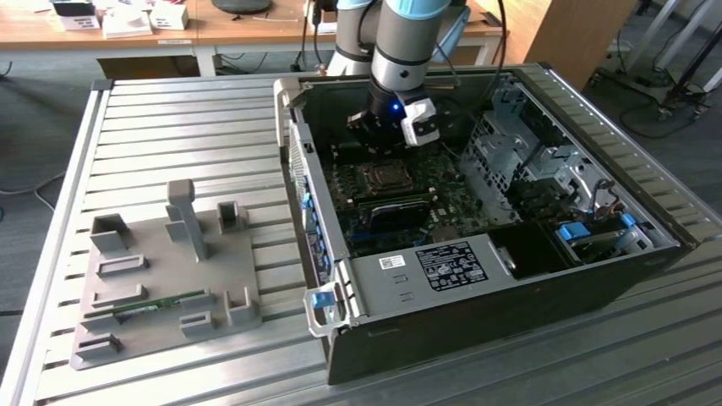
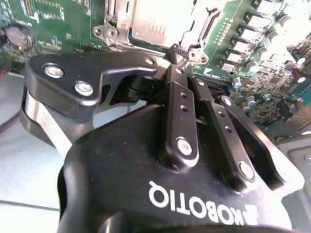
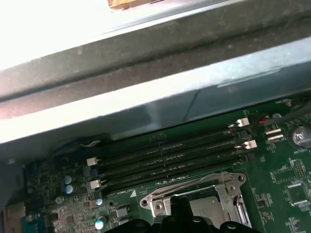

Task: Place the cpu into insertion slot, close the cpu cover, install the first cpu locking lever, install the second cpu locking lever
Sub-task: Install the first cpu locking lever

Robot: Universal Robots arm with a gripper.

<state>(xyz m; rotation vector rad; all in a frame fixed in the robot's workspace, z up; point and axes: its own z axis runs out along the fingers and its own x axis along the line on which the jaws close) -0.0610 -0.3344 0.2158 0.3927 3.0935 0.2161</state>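
A slatted metal table [image 1: 169, 135] is seen over grey floor [image 1: 34, 118]; wooden desks [image 1: 226, 30] are set behind it.

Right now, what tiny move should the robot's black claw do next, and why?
Probably a small, gentle push downward: the black gripper, fingers shut, sits at the corner of the thin silvery metal cpu cover, which seems to lie over the silver-grey square cpu.
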